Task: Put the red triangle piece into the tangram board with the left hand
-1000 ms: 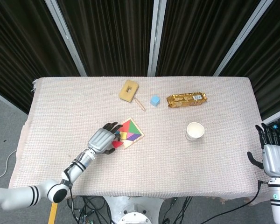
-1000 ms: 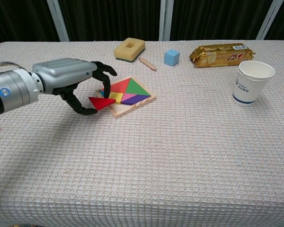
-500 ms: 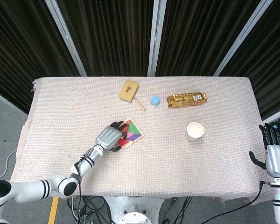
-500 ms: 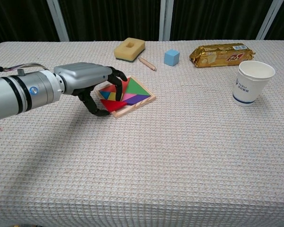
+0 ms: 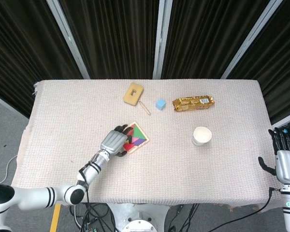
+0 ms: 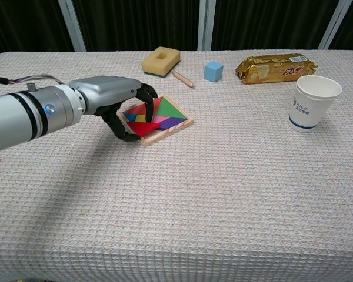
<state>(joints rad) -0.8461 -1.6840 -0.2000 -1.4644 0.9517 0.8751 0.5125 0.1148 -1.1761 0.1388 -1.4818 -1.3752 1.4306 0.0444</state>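
While dark fingertips curl down onto the red triangle piece, the left hand pinches it at the near-left corner of the tangram board, on the table. At the table's right edge, the right hand hangs with fingers apart, holding nothing.

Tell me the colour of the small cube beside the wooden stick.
Light blue. The cube shows best in the chest view, just right of the stick.
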